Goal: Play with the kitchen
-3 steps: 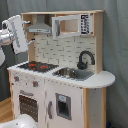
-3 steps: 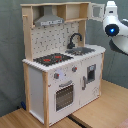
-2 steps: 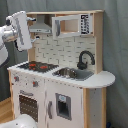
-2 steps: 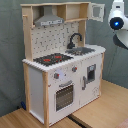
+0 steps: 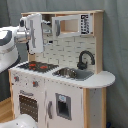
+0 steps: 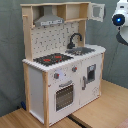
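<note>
One kitchen point(image 5: 60, 75) stands in both exterior views. It carries one hood point(image 6: 49, 20), one faucet point(image 5: 85, 59), one sink point(image 5: 71, 73) and one stovetop point(image 6: 53, 59) with two red rings. The front shows one oven door point(image 6: 64, 96) and one second door point(image 6: 90, 76) beside it; two knobs point(image 6: 57, 76) sit above the oven in the second exterior view. Up top there is one microwave point(image 5: 68, 25) with its door open. One robot arm point(image 5: 12, 42) appears in the first exterior view, and its one claw point(image 5: 34, 34) hangs above the stovetop.
</note>
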Controlling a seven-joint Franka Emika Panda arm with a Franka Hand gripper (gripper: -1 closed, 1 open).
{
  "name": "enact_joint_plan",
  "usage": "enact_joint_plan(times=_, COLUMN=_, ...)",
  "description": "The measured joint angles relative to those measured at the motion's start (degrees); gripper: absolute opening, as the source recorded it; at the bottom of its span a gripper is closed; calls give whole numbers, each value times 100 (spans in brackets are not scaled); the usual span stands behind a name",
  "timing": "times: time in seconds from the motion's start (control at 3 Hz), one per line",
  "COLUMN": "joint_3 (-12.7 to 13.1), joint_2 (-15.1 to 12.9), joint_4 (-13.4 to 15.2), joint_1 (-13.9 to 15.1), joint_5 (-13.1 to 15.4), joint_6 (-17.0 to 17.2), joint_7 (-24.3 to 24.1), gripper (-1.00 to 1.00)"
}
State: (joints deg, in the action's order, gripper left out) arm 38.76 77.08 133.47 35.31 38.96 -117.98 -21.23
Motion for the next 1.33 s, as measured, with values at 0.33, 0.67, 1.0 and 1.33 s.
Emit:
enact_joint_plan(times=0.33, joint_3=-4, joint_2=-16, joint_4=0, joint_1=12, joint_5=5, joint_6=-24, joint_7=5, gripper=-100)
enact_joint_plan(times=0.67, joint_3=-33, joint_2=-130, joint_4=-1, joint_1=123, joint_5=39, joint_6=-295, joint_7=72, gripper=-100)
enact_joint_plan(times=1.0, joint_3=-141, joint_2=-217, joint_4=-7, joint_1=338, joint_5=47, joint_6=-815, joint_7=307, gripper=-100)
enact_joint_plan(times=1.33, joint_3=-261, joint_2=-279, joint_4=-8, joint_1=492, joint_5=47, joint_6=-1338, joint_7=584, gripper=-100)
